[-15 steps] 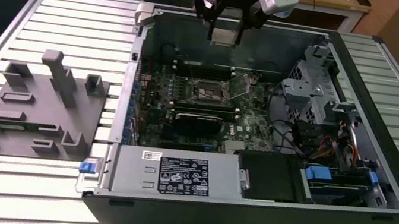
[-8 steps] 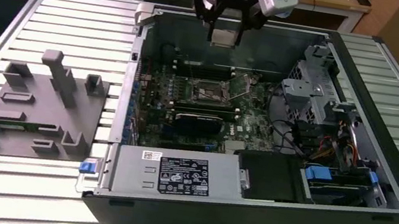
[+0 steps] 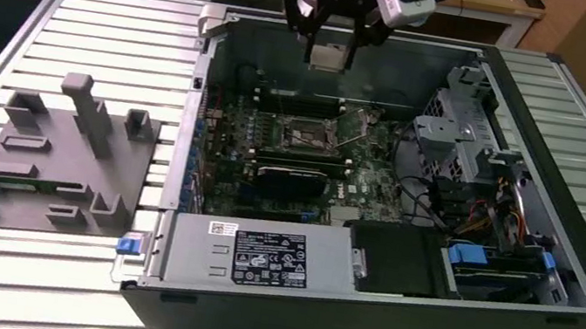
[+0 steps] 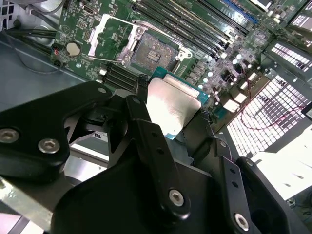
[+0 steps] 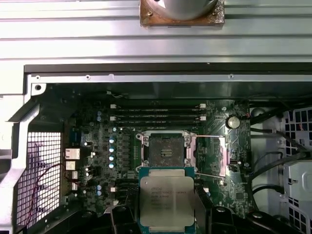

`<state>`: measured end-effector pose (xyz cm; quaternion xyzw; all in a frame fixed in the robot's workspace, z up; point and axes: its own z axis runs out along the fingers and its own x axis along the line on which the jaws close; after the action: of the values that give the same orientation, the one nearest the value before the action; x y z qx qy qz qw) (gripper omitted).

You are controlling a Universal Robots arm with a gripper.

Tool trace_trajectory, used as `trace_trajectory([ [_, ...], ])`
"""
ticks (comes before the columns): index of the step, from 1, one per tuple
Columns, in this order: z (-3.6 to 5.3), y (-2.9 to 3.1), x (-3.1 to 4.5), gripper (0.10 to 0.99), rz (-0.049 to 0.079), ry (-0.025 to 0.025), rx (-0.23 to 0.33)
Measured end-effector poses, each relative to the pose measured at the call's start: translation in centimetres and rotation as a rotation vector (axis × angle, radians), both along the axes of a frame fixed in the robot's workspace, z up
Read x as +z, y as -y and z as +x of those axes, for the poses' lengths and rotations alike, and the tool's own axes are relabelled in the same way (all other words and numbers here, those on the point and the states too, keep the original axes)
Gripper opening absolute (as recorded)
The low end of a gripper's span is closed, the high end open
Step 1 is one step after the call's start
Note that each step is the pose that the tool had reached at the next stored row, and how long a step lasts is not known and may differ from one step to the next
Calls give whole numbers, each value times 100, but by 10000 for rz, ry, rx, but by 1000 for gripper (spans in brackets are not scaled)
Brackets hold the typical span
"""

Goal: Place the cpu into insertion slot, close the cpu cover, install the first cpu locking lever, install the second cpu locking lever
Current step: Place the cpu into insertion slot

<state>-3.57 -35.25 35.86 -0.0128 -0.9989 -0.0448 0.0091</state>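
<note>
My gripper hangs over the far side of the open computer case, shut on the cpu. In both wrist views the cpu is a flat silvery square on a green edge, clamped between two black fingers. It is held above the motherboard, apart from the insertion slot. The slot's dark centre is bare. The cpu cover is swung open beside the slot, and thin wire levers stand raised next to it.
Memory slots run beside the socket. A black block sits just nearer on the board. Drive cage and cables fill the exterior view's right, the power supply the front. A grey fixture plate lies on the slatted table at the left.
</note>
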Motion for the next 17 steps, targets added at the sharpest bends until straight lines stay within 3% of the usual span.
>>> trace_trajectory([
  [9,0,0,-39,537,0,0,0],
  [17,0,0,-123,537,0,4,-1],
])
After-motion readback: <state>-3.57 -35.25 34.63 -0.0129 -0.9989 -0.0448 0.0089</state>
